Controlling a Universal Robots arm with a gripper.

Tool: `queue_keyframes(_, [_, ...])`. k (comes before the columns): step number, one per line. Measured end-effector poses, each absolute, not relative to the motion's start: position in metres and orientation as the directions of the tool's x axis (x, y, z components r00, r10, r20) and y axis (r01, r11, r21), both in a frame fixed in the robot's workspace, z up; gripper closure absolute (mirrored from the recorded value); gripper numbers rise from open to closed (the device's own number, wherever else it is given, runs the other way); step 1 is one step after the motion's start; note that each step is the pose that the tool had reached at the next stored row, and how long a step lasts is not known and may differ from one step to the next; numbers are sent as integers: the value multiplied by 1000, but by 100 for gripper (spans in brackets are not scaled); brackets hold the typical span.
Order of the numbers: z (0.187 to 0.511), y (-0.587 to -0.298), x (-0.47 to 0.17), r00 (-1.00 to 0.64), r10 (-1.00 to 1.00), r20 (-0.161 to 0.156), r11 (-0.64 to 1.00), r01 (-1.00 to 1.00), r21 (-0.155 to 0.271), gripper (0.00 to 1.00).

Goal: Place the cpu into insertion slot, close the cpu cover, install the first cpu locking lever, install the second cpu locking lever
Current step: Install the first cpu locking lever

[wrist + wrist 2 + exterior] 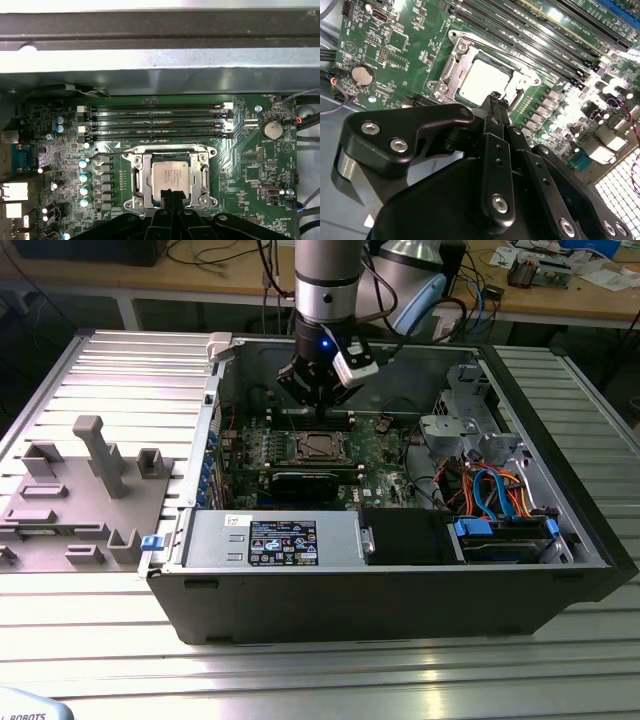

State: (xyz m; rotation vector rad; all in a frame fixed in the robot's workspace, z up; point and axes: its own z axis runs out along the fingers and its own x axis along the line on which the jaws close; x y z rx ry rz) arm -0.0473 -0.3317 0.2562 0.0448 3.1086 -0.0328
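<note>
**Tool poised over seated cpu**

Black tool (492,102) links crowd the foreground in both wrist views, the fingers (172,196) drawn together to a narrow tip that grips nothing. That tip sits just over the near edge of the cpu (170,175), which lies flat in its socket on the motherboard (250,165). Around it the cpu cover (137,182) lies down as a silvery frame. In the exterior view the tool (318,390) hangs inside the open case (400,590), above the socket near the case's far wall.

Open room above the cpu (170,173), memory slots (157,122) close beside.
</note>
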Motion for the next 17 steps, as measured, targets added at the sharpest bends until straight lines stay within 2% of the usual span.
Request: queue_keyframes(17, [258, -326, -102, -999, 29, -46, 999, 30, -20, 89])
